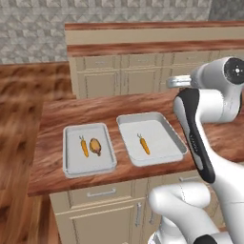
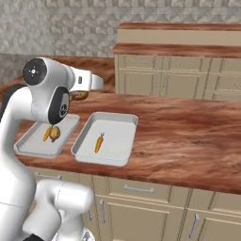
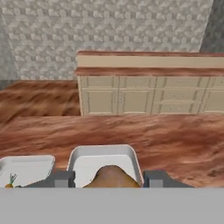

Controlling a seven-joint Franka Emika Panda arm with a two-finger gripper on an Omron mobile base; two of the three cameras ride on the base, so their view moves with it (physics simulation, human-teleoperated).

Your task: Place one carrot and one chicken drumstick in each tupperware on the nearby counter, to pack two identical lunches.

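Drumstick (image 3: 111,176) sits pinched between the gripper (image 3: 109,178) fingers, above the near rim of the larger tray (image 1: 177,143); that tray holds 1 carrot (image 1: 144,144) mid-floor; the smaller tray (image 1: 71,167), toward the counter's (image 1: 55,112) left end, already has carrot (image 1: 84,147) and drumstick (image 1: 96,146). Risk: released this near the front rim, the meat could roll out onto the counter.

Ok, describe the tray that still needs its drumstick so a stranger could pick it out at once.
Start at the reddish-brown counter over beige cabinets. Two light-grey trays sit side by side near its front edge. Pick the larger tray: it holds a lone carrot, while the smaller tray beside it holds a carrot and a brown drumstick.
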